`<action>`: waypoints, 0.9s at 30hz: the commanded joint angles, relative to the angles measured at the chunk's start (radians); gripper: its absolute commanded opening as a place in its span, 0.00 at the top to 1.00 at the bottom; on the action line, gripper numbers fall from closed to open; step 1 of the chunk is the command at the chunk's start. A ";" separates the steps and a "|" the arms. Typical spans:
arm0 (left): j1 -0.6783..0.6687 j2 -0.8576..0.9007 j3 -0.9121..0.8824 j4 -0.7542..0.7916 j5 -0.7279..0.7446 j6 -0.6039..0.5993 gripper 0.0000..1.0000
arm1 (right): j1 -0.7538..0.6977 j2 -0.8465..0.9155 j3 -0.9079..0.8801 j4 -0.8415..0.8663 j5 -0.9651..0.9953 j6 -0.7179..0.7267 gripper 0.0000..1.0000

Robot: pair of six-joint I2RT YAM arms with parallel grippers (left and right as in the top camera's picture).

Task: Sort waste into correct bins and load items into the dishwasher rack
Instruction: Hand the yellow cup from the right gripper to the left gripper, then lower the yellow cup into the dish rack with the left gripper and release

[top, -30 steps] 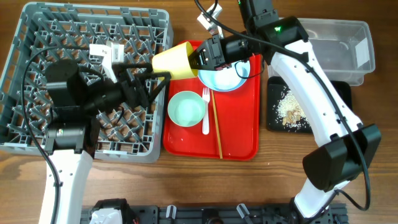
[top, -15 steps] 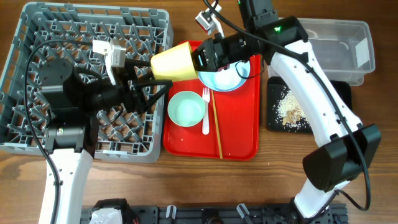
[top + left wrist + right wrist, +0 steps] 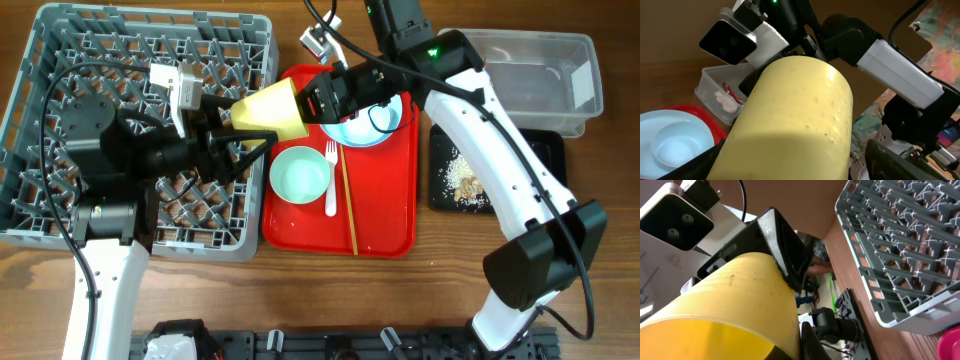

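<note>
The right pincer (image 3: pixel 314 100) grips the small yellow cup (image 3: pixel 268 108) sideways in the air, above where the dishwasher rack (image 3: pixel 60 60) meets the red tray (image 3: pixel 385 215). The left pincer (image 3: pixel 246 128) is spread wide, its fingers flanking the cup.

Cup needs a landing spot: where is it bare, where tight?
Free: the dishwasher rack's back pegs, behind the left arm; the red tray's strip right of the chopsticks. Tight: the rack's right edge, where left gripper and right gripper meet at the yellow cup.
</note>
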 commanded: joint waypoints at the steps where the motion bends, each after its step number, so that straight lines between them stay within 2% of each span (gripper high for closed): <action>1: -0.005 0.001 0.014 0.005 0.026 -0.003 0.20 | 0.002 -0.005 0.005 -0.010 -0.012 -0.010 0.96; 6: -0.005 0.001 0.014 0.005 0.026 -0.002 0.27 | 0.002 -0.005 0.005 -0.017 -0.012 -0.010 0.96; 23: -0.003 0.001 0.014 0.004 0.025 -0.002 0.37 | 0.002 -0.005 0.005 -0.018 -0.011 -0.010 0.94; 24: -0.003 0.001 0.014 0.004 0.023 -0.002 0.38 | 0.002 -0.005 0.005 -0.018 -0.012 -0.010 0.93; 27: -0.003 0.001 0.014 0.004 0.018 -0.002 0.39 | 0.002 -0.005 0.005 -0.018 -0.011 -0.010 0.80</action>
